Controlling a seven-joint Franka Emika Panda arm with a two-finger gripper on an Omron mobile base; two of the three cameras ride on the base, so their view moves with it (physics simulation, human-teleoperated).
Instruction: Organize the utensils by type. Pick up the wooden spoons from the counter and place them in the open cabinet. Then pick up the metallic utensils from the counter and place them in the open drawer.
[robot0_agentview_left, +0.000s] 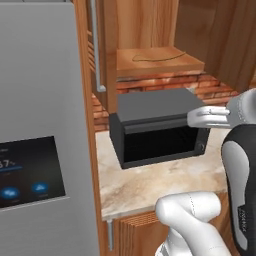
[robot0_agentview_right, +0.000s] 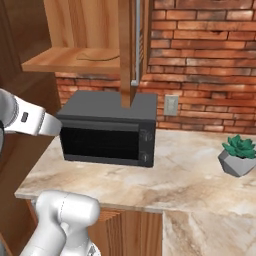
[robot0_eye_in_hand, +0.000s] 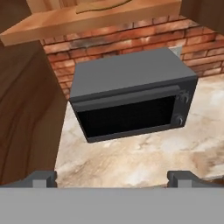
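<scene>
Hovering above the counter in front of the black microwave, my gripper has its two fingertips spread wide apart with nothing between them. The microwave stands on the counter against the red brick wall, its dark glass door facing me and its knobs at the door's right side. Above the microwave is the open cabinet, its wooden shelf bare apart from a thin curved mark I cannot identify. Right of the microwave, well apart from it, a small green plant in a grey pot sits on the counter. Left of the microwave stands a steel refrigerator.
</scene>
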